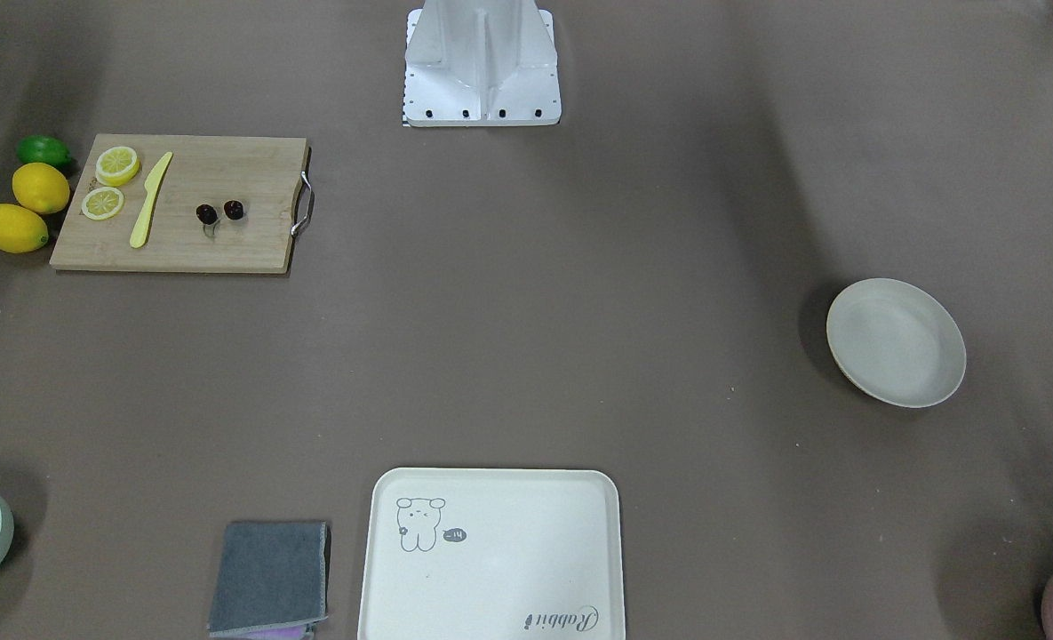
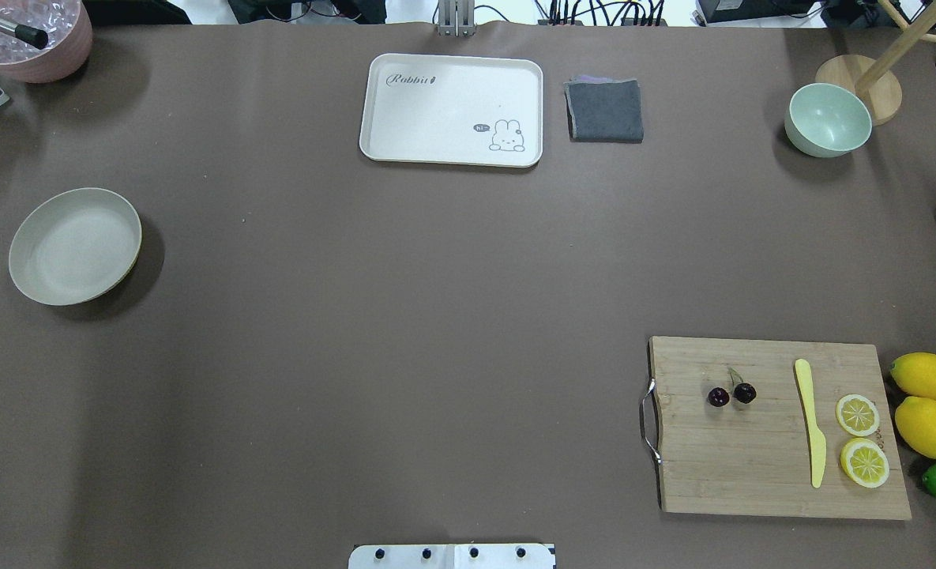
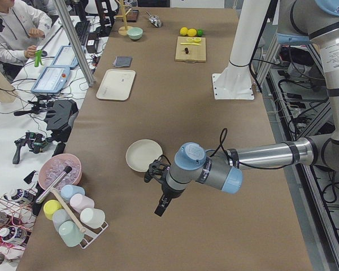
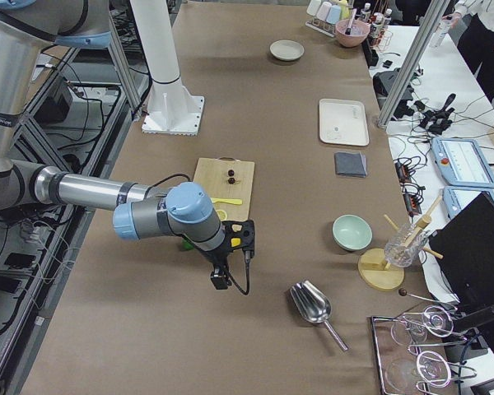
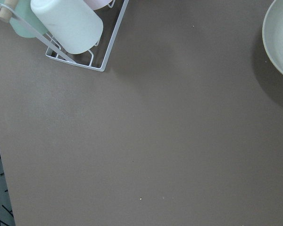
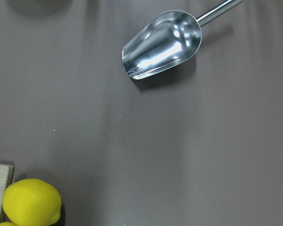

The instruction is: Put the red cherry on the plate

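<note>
Plate (image 2: 75, 246): left part of table (image 2: 404, 316), bare surface all round. Red cherry (image 2: 719, 397): right, on cutting board (image 2: 752, 466) between metal handle (image 2: 648, 419) and yellow knife (image 2: 812, 427); pair side by side along board's length, stems pointing away from robot. Left fingers (image 3: 160, 208), right fingers (image 4: 221, 281): wide open.

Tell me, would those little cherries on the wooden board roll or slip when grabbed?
The red cherry pair looks round and glossy, so it may slip or roll. Tiny beside the lemons, it is probably light. Joined stems likely let one dangle.
</note>
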`<state>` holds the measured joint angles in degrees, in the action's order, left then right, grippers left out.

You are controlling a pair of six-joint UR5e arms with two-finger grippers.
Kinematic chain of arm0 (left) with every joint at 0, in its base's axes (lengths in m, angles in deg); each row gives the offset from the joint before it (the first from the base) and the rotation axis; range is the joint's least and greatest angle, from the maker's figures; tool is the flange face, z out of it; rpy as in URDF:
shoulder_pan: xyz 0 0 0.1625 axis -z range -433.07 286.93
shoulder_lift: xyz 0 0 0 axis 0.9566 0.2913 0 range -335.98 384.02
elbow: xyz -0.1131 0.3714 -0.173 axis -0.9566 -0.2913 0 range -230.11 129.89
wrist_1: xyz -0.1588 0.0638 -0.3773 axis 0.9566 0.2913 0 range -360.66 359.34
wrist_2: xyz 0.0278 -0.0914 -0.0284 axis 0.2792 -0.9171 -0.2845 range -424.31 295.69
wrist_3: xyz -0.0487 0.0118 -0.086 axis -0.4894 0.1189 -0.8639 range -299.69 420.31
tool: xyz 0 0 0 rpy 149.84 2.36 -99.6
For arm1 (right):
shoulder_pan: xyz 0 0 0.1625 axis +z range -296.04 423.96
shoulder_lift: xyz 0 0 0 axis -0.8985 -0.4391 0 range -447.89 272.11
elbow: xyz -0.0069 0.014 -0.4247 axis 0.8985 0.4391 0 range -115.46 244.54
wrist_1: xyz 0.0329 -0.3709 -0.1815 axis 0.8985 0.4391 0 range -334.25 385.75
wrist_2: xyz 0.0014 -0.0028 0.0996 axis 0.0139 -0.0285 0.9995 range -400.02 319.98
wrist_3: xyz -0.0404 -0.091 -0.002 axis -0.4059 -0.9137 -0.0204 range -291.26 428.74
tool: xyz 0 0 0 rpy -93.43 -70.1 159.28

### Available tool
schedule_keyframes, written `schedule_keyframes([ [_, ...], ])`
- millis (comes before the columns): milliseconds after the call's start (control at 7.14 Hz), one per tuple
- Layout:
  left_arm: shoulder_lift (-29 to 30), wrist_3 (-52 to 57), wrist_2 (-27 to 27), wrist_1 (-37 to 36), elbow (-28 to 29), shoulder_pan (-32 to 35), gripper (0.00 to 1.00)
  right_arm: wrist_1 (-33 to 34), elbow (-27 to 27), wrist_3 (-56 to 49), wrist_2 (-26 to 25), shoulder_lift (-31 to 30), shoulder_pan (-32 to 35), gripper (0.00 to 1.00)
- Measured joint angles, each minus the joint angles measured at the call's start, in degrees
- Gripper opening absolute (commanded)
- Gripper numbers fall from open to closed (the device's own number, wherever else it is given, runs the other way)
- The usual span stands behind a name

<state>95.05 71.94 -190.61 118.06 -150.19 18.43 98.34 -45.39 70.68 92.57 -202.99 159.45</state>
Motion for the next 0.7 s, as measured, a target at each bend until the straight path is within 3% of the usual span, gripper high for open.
schedule_keyframes([
  [420, -0.14, -1.42, -1.75, -0.39, 0.23, 0.3, 0.97, 0.0, -0.06, 0.0, -0.01, -0.1, 0.33, 1.0],
  [701, -0.24, -8.53, -8.62, -0.84, -0.11, 0.89, 0.97, 0.0, -0.13, -0.05, 0.03, -0.33, 0.63, 1.0],
])
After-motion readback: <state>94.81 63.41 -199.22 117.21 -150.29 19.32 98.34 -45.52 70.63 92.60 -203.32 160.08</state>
